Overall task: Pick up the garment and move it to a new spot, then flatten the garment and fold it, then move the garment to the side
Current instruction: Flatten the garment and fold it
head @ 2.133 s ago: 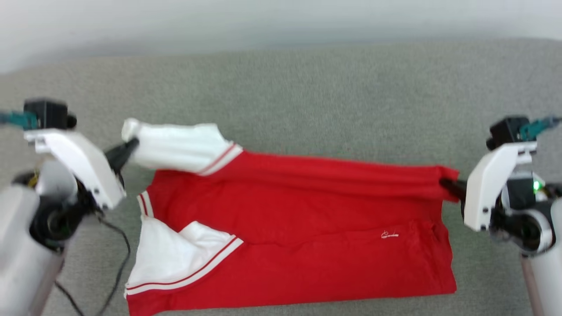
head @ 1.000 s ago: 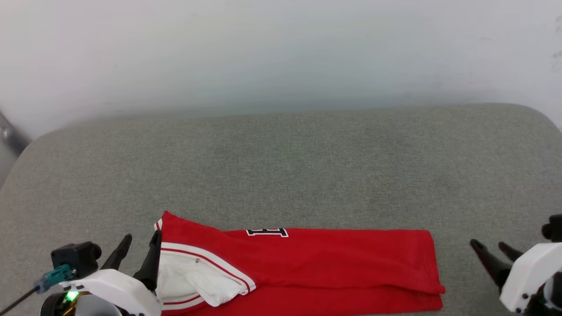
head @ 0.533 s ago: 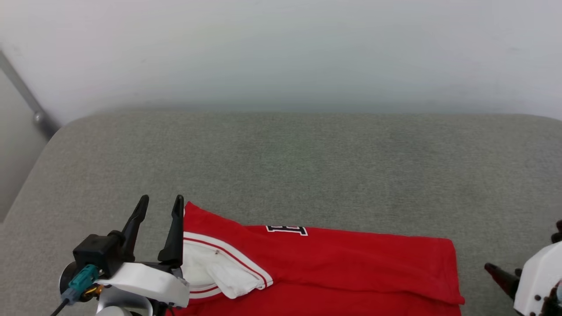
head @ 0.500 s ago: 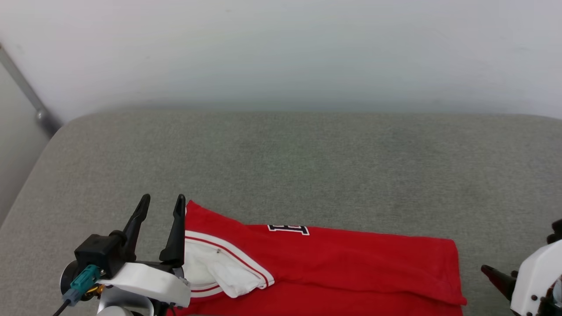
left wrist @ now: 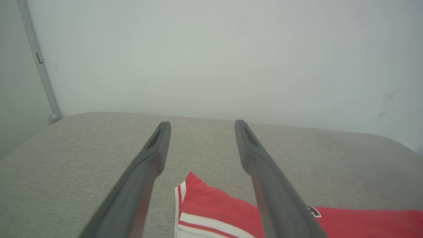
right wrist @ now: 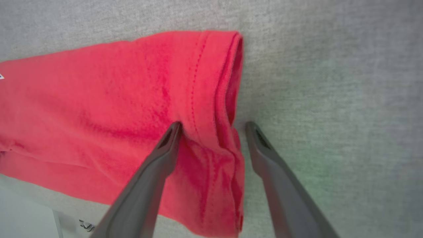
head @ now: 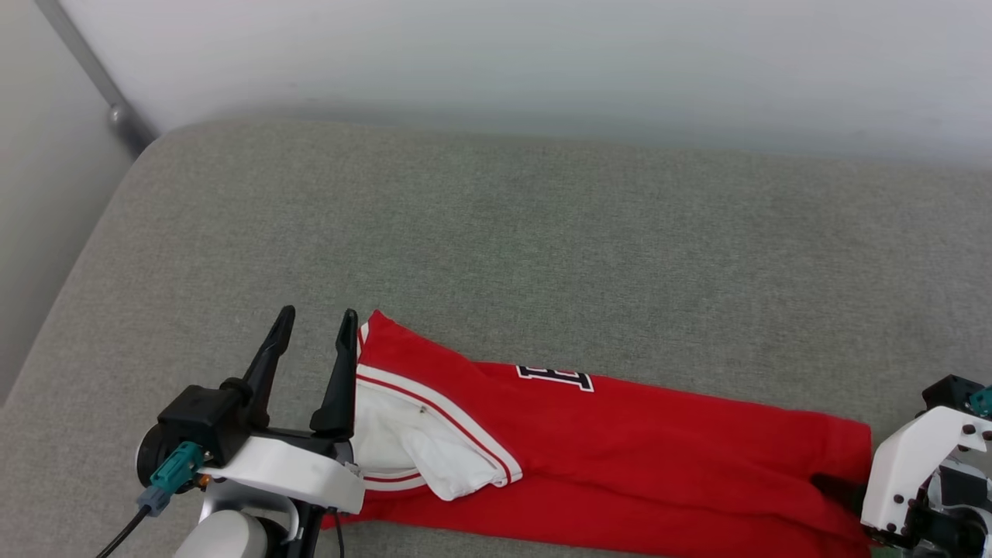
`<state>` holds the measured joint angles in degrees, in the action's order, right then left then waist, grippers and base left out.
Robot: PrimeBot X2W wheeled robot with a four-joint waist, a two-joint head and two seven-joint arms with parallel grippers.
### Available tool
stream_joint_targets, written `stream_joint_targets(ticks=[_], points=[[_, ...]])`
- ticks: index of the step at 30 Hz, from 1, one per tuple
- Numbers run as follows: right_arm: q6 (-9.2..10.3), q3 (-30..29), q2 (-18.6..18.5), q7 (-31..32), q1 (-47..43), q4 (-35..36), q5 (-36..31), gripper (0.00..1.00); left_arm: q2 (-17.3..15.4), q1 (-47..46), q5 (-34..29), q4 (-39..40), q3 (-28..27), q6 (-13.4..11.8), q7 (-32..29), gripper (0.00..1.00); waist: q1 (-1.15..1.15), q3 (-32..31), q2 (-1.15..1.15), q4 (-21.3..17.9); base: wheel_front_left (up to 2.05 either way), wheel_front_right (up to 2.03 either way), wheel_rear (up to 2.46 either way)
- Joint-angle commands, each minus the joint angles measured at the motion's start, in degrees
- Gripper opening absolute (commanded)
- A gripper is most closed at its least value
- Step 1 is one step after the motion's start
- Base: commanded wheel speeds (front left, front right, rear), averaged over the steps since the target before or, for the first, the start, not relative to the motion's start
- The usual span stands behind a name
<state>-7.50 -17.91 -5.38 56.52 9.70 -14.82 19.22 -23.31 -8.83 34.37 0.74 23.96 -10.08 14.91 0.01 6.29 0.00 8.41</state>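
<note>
The garment (head: 635, 434) lies folded into a long red strip on the grey cushion (head: 496, 232), with a white striped sleeve (head: 418, 442) on top at its left end and a bit of black lettering (head: 554, 377) at the far edge. My left gripper (head: 318, 314) stands open just left of the collar corner (left wrist: 195, 195), raised and pointing at the wall. My right gripper (right wrist: 213, 125) is open over the hem end (right wrist: 228, 82), one finger (right wrist: 165, 148) on the red cloth, the other on the cushion. In the head view my right gripper (head: 835, 487) reaches onto the strip's right end.
A pale wall (head: 496, 46) rises behind the cushion, and a metal rail (head: 93, 70) runs down it at the far left. The cushion's near edge and pale floor (right wrist: 23, 215) show in the right wrist view.
The head camera has turned, shifting the picture. Both grippers let go of the garment after folding it over. My right gripper has since come in over the hem end; the left stays open beside the collar.
</note>
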Motion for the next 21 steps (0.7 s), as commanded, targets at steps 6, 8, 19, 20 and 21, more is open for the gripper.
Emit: stream_joint_targets(ticks=[6,8,19,20,21], points=[[0.03,2.6,1.3,1.9,-0.1,-7.0,2.1,0.52,1.0,-0.3,-1.4,-1.3,-1.0,1.3,0.4,1.0,-0.01,0.7,0.0,0.6,0.0,0.0,0.0],[0.02,3.5,1.4,1.4,0.5,-7.4,2.9,0.0,1.1,-0.1,-1.6,-1.5,-1.3,1.5,0.4,1.0,-0.01,0.5,0.0,0.4,0.0,0.0,0.0],[0.03,7.1,-3.2,-1.6,3.2,-3.9,6.8,0.0,-0.2,2.0,-2.4,-2.9,-1.4,1.2,0.1,1.0,-0.01,-3.6,0.0,-2.0,0.0,0.0,0.0],[0.03,7.3,-3.5,-1.7,3.2,-3.5,7.1,0.0,-0.3,2.4,-2.4,-2.9,-1.4,1.0,0.0,1.0,-0.01,-4.1,0.0,-2.3,0.0,0.0,0.0],[0.03,7.3,-3.8,-1.8,3.2,-3.0,7.2,0.0,-0.4,2.7,-2.4,-2.8,-1.5,0.7,-0.2,1.0,-0.01,-4.4,0.0,-2.6,0.0,0.0,0.0]])
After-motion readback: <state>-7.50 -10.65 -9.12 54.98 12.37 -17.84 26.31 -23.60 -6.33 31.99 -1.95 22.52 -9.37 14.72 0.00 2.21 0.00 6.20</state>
